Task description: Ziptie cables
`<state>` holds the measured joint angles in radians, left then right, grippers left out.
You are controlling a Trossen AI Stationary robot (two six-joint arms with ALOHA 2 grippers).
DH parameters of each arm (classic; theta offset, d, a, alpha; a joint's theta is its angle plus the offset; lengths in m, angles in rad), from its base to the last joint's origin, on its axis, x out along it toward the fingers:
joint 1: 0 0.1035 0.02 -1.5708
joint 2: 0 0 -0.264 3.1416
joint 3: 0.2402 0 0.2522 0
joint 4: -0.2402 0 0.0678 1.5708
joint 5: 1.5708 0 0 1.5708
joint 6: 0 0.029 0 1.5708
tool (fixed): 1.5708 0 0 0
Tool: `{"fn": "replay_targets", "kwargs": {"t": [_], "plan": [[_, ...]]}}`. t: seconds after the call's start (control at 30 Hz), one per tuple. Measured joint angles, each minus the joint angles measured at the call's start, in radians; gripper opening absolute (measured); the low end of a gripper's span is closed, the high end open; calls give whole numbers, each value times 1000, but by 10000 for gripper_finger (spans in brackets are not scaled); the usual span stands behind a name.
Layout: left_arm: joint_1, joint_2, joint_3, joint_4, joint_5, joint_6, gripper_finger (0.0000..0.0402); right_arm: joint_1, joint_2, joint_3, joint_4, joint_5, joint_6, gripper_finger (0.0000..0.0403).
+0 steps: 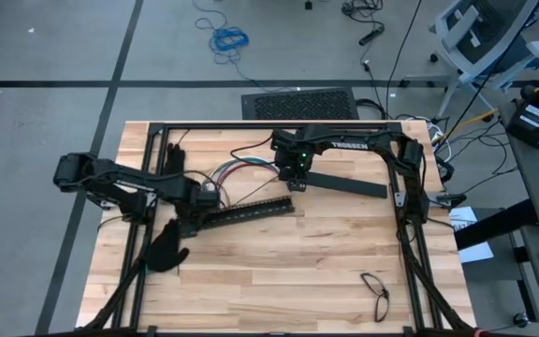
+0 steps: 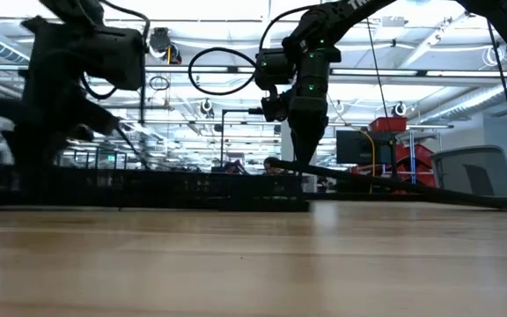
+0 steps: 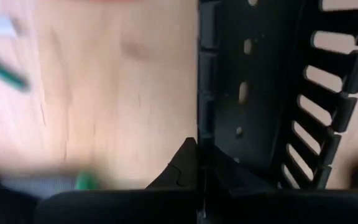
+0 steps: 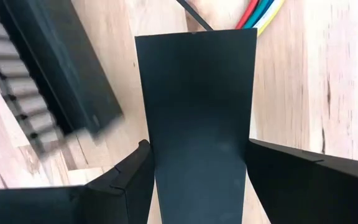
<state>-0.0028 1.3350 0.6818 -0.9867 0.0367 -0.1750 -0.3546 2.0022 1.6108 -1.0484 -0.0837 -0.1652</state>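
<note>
The table (image 1: 279,262) carries two black bars. The right gripper (image 4: 197,168) clamps the flat bar (image 1: 344,183); the left gripper (image 3: 197,158), jaws closed, pinches the wall of the slotted bar (image 1: 251,212). The cables (image 1: 241,171) lie loose between the arms, untied. Risk: dragging either bar could sweep or snag the wires, scattering them away from any ziptie

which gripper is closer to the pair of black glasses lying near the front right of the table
Right. The right gripper grips a flat black bar at the table's back middle. The left gripper, shut on the slotted black bar, sits further left. Both are well away from the black glasses.
</note>
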Motion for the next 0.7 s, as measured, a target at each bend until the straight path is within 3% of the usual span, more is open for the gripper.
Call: {"fn": "replay_targets", "kwargs": {"t": [0.1,0.37,0.57,0.7], "plan": [[11,13,65,-181,-38,73,3,0,0,0,3,0,-6,209],[11,-49,75,-162,-48,103,2,0,-1,0,14,0,-6,209],[-8,76,89,-118,-92,133,4,0,-1,0,18,0,-4,209],[-43,140,217,-39,-186,296,5,0,-1,0,10,0,2,209]]}}
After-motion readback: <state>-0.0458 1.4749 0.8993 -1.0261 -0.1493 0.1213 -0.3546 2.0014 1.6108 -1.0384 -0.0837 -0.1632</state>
